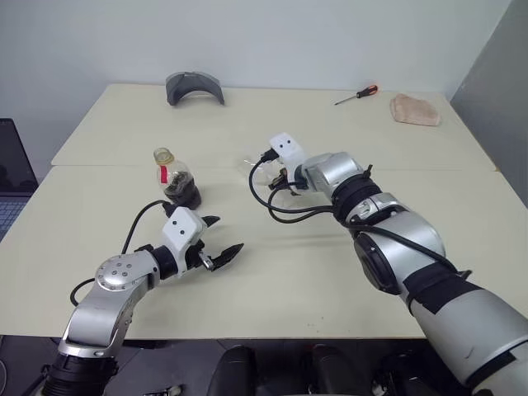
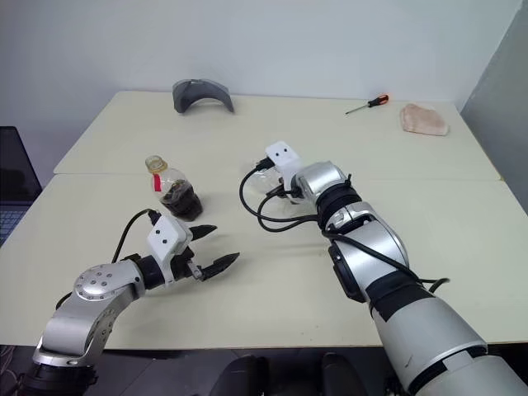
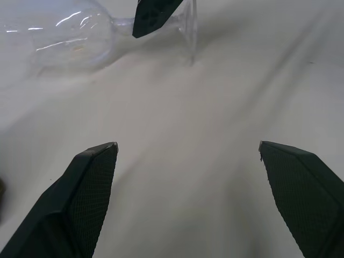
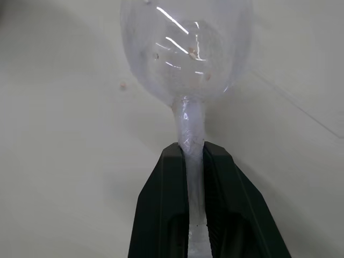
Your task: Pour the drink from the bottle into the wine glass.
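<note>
My right gripper point(image 4: 188, 153) had its 2 fingers clamped on the stem of the wine glass point(image 4: 185, 51), which lay on its side mid-table point(image 1: 272, 289). Left gripper point(image 1: 216, 239) hung wide open w/ nothing in it, near the bottle point(image 1: 175, 180), which stood upright to the left, drink point(image 1: 181, 193) at its bottom.

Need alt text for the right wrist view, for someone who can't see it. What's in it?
The right pincer is shut on the thin stem of the wine glass, its two black fingers pressed against either side of the stem just below the rounded, clear bowl. Behind the glass is the pale table surface.
</note>
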